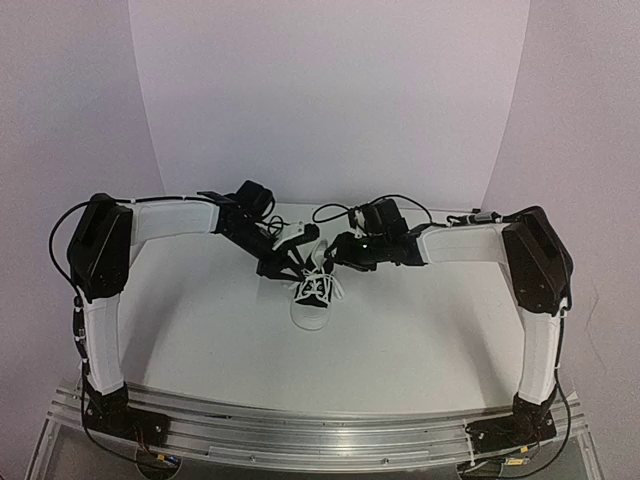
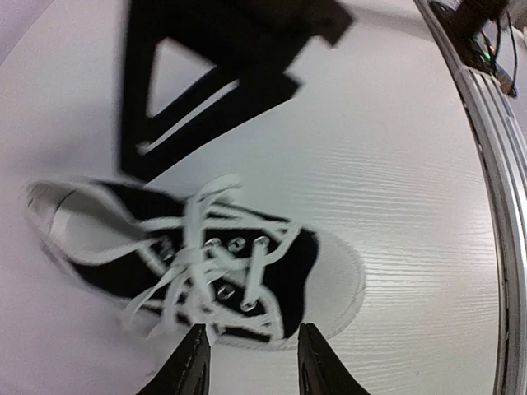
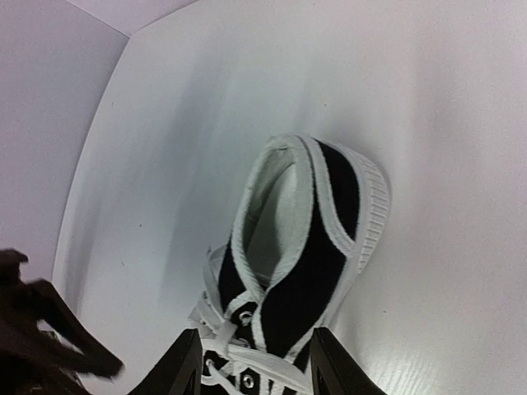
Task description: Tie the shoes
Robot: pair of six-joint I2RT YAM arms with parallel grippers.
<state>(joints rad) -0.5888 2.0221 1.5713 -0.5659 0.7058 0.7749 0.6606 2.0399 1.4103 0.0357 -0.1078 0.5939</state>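
At the middle of the white table (image 1: 200, 330) you have the small black canvas sneaker with white rubber toe cap and sole (image 1: 312, 297). Its toe points to 6 o'clock, toward the arm bases, and its heel opening to 12 o'clock. Its long white laces (image 2: 198, 247) lie loose across the eyelets, with ends trailing off one side. Your left gripper (image 2: 251, 362) hangs at the sneaker's 10 o'clock, fingers apart over the side edge of the sole. Your right gripper (image 3: 257, 366) sits at 1 o'clock, fingers spread on either side of the lacing just below the collar. Whether they touch the canvas cannot be told.
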